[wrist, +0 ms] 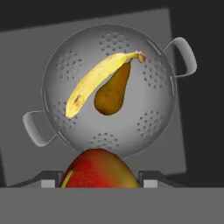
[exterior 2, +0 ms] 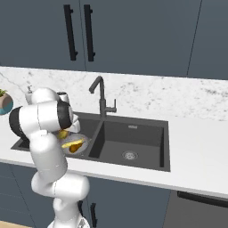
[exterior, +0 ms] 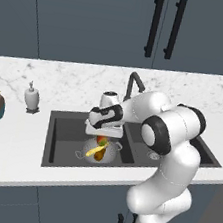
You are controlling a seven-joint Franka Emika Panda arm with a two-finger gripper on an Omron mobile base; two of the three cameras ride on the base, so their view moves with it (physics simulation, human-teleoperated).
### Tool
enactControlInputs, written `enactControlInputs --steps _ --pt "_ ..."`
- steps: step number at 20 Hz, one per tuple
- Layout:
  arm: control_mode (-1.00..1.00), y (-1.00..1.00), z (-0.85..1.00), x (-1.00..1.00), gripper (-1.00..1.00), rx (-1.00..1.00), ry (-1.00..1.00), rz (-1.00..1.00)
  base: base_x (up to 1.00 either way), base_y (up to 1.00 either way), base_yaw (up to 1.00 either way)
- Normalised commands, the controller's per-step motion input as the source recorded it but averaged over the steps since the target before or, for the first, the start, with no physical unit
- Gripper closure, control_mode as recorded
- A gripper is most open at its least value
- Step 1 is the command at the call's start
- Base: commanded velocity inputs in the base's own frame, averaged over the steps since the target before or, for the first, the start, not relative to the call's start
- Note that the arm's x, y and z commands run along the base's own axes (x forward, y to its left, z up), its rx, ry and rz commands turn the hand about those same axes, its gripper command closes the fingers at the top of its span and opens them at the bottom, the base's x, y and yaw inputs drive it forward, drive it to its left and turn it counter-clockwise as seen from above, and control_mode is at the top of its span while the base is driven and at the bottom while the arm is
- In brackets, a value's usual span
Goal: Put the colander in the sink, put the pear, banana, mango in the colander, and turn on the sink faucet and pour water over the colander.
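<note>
With the claw [wrist: 99, 183] gripping the mango [wrist: 98, 169] above the colander [wrist: 109, 89], which sits in the left basin of the sink [exterior: 58, 141] holding banana [wrist: 98, 78] and pear [wrist: 113, 92], lower centrally before releasing so the fruit cannot roll over the rim.

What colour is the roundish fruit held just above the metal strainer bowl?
Red-orange with a yellow-green streak: the mango, clearest in the hand view.

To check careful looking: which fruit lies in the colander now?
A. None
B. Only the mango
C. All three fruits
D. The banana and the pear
D: in the hand view the banana and pear lie in the colander, while the mango sits between the jaws above it.
</note>
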Motion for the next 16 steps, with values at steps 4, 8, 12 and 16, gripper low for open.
enactControlInputs --steps 4,8,12,16 --pt "-1.0 0.05 -0.41 0.28 1.0 -0.1 0.0 0.0 0.0 0.0 0.0" --pt "-1.0 0.01 -0.4 0.44 1.0 -0.07 0.01 0.0 0.0 0.0 0.0" --pt "-1.0 0.09 -0.4 0.55 1.0 -0.01 0.03 0.0 0.0 0.0 0.0" --pt "-1.0 0.13 -0.36 0.47 1.0 0.0 0.05 0.0 0.0 0.0 0.0"
